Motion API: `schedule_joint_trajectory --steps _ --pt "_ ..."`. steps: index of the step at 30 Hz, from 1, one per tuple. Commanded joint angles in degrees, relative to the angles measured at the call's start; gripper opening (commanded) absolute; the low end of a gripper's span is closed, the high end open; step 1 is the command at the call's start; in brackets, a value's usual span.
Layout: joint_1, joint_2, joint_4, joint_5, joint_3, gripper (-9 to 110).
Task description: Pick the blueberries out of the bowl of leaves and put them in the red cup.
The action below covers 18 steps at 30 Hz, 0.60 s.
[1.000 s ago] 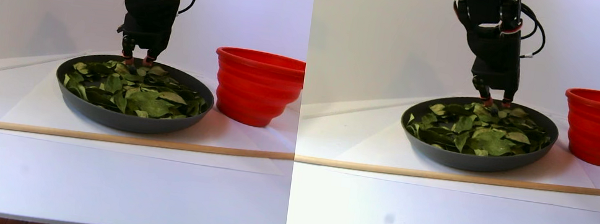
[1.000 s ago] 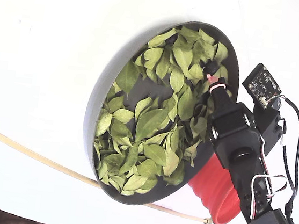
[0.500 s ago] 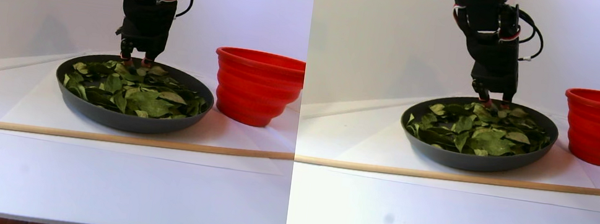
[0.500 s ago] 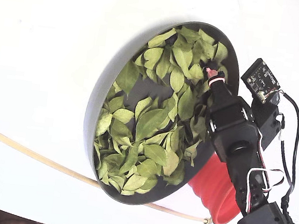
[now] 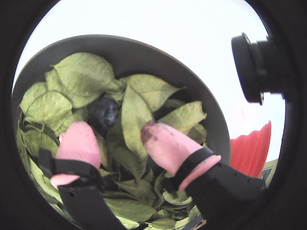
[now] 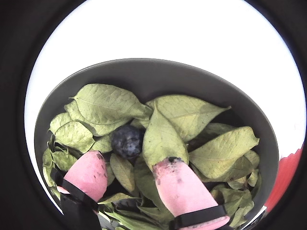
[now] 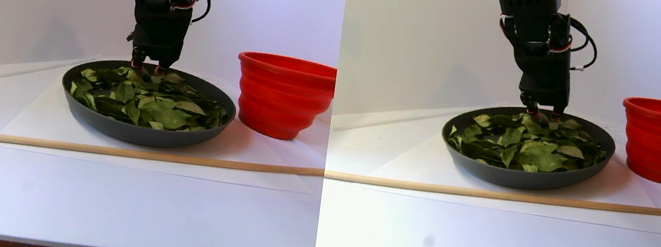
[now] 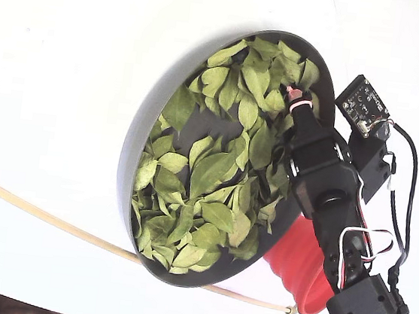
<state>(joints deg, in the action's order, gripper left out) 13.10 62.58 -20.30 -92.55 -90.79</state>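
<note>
One blueberry lies dark and round among the green leaves, near the far rim of the dark grey bowl. My gripper is open, its pink fingertips down in the leaves on either side, just short of the berry. Nothing is held between them. The red cup stands beside the bowl, partly behind the arm in the fixed view.
A long wooden stick lies across the white table in front of the bowl. A white sheet lies under the bowl and cup. The table's front edge is near the stereo camera. A wall rises behind.
The gripper has shifted a little toward the bowl's far rim, upward in the fixed view. Its fingers stay open over the leaves.
</note>
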Motion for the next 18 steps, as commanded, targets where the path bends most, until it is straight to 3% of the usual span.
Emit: schedule_joint_trajectory --steps 1,18 --pt "-0.3 1.5 -1.9 0.8 3.6 19" --pt "-0.3 -1.8 -3.0 1.8 6.4 19"
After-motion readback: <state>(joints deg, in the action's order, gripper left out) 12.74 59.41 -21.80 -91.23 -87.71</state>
